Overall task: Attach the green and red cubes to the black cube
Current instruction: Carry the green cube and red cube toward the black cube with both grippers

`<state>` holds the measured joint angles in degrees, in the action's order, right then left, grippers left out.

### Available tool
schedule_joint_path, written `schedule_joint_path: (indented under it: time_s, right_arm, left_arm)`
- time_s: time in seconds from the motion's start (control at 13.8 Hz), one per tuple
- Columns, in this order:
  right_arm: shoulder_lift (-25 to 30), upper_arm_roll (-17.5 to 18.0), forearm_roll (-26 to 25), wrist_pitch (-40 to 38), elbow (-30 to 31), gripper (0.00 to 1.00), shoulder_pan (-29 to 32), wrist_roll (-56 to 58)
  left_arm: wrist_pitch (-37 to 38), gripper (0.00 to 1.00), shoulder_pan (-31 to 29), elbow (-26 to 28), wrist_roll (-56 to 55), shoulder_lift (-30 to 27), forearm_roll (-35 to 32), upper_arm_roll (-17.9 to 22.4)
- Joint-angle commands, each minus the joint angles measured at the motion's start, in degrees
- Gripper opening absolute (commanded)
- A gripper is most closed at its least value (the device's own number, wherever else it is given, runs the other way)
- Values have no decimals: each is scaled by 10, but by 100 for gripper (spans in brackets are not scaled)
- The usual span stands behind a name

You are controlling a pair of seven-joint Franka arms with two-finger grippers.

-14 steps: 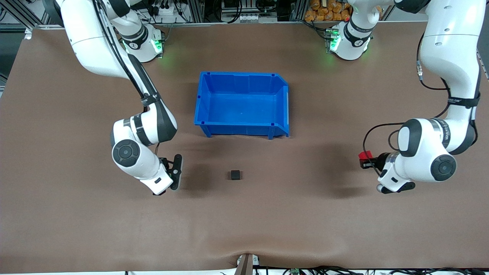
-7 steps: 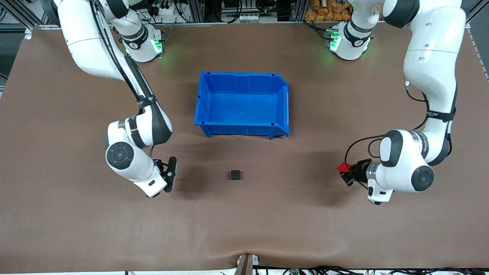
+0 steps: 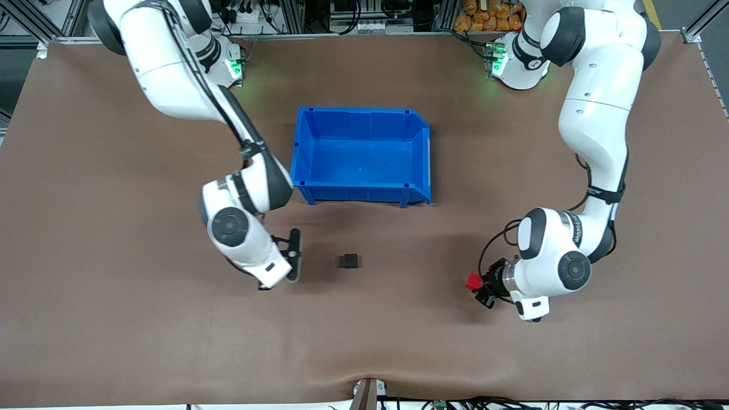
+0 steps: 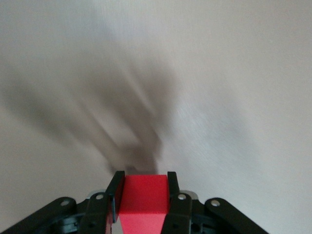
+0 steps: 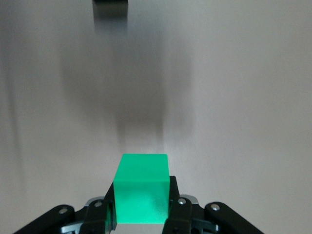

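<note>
The black cube (image 3: 350,261) sits on the brown table, nearer the front camera than the blue bin; it also shows in the right wrist view (image 5: 110,9). My left gripper (image 3: 477,286) is shut on the red cube (image 3: 472,281), held low over the table toward the left arm's end; the left wrist view shows the red cube (image 4: 143,200) between the fingers. My right gripper (image 3: 294,256) is beside the black cube, toward the right arm's end. It is shut on the green cube (image 5: 142,187), which is hidden in the front view.
A blue bin (image 3: 424,149) stands open and empty at the table's middle, farther from the front camera than the black cube. The brown table (image 3: 364,336) stretches bare toward the front camera.
The left arm has carried the red cube toward the black cube and nearer the front camera. The right gripper first drew away, then moved closer to the black cube.
</note>
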<state>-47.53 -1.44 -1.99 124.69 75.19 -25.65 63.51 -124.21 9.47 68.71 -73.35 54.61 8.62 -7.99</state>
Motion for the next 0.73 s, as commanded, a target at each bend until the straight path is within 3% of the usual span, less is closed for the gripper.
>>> schedule_joint_path:
  time_s: [0.0,0.65]
  right_arm:
    - [-36,-1,-7,-8,-46,0,-22,-33]
    - [-93,-1,-8,-6,-95,0,-85,-151]
  left_arm:
    - [-2,0,28,-23,-85,9,15,-1]
    - [-42,0,106,-50,-224,36,18,1]
